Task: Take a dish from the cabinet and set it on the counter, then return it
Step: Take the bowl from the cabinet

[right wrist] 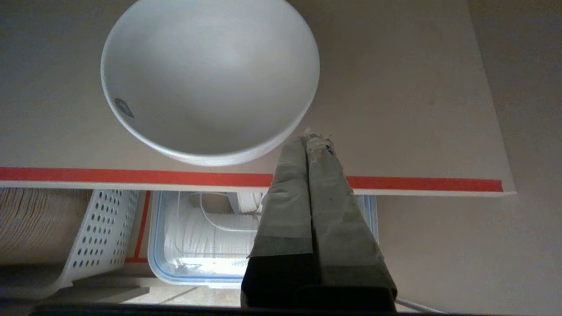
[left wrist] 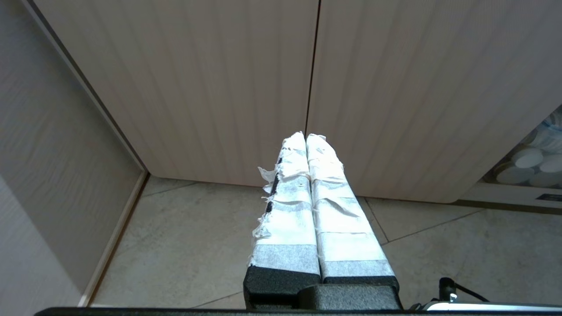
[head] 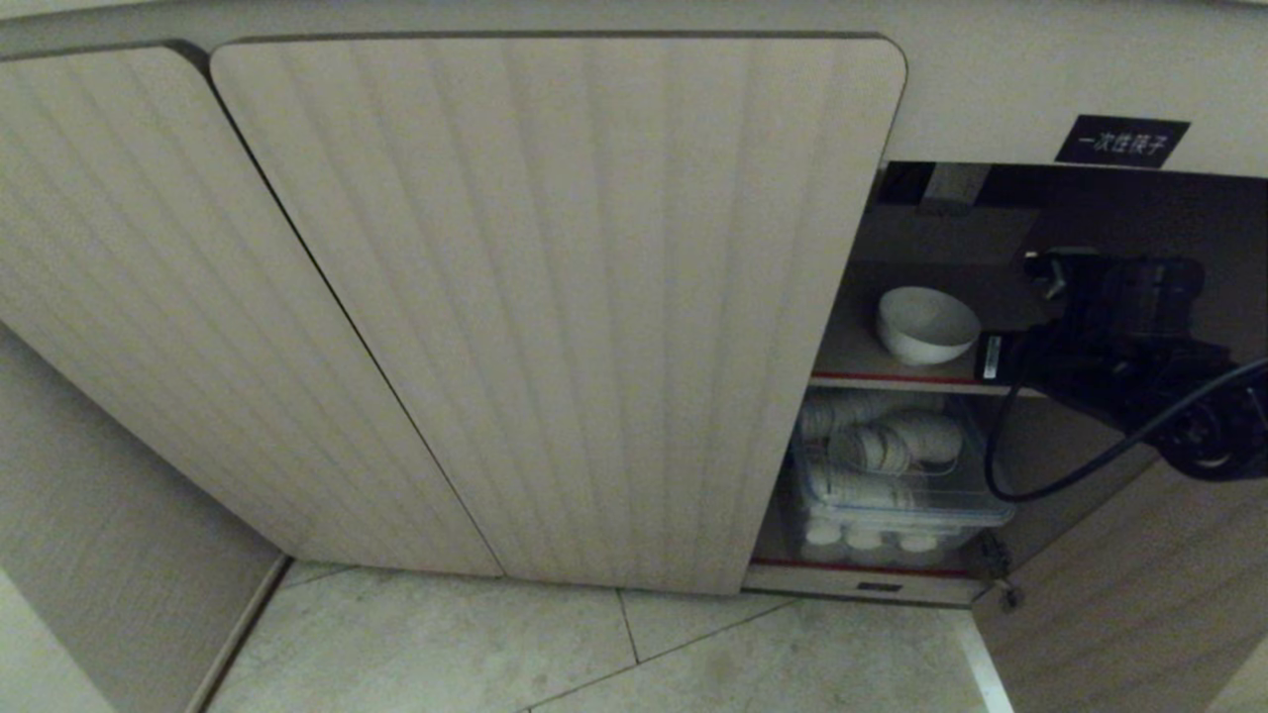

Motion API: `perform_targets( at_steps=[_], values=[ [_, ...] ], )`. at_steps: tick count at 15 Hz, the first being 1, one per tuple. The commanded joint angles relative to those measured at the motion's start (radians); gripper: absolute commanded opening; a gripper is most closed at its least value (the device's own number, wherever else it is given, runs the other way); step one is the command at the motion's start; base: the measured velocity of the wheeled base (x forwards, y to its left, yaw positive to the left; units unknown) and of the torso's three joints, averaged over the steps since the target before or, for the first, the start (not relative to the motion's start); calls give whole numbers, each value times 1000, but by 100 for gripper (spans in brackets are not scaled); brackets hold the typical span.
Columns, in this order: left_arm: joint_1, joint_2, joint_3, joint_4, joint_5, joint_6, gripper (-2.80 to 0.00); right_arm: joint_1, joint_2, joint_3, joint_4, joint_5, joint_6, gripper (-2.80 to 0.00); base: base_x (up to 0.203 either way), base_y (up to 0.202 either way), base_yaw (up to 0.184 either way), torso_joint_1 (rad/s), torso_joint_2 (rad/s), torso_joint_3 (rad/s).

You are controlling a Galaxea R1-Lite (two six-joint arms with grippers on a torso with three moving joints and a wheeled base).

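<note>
Dish [right wrist: 210, 79] on cabinet [head: 555, 297] shelf, just beyond right gripper [right wrist: 314, 139] tips; jaws pressed shut, empty. Left gripper [left wrist: 306, 137] likewise shut, idle. Nothing grasped yet; counter placement and return all ahead.

Right arm [head: 1139, 337]: black, blocky wrist housing showing a matte finish; a small white label sitting on its near side; a black cable [head: 1050, 475] looping below it in a loose curve; a round joint cap with a pale centre showing at the elbow end.

Right gripper [right wrist: 309, 140]: two long tapered fingers, black at the base, wearing grey-white tape wraps, fraying at the tips.

Left gripper [left wrist: 306, 137]: matching pair of fingers [left wrist: 287, 219], black bases, carrying layered white tape, tearing in ragged shreds along one edge; a thin black wire and a metal fitting showing beside the base.
</note>
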Motion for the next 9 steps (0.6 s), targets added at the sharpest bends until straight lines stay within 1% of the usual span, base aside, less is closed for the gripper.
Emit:
perform_targets(
  at_steps=[1,9],
  values=[
    [0,0,0,0,0,-1,-280,3,11,2,-30,0,6,-280,0,0,0,0,0,0],
    [0,0,-1,0,0,-1,-280,2,21,1,-51,-1,6,-280,0,0,0,0,0,0]
  ],
)
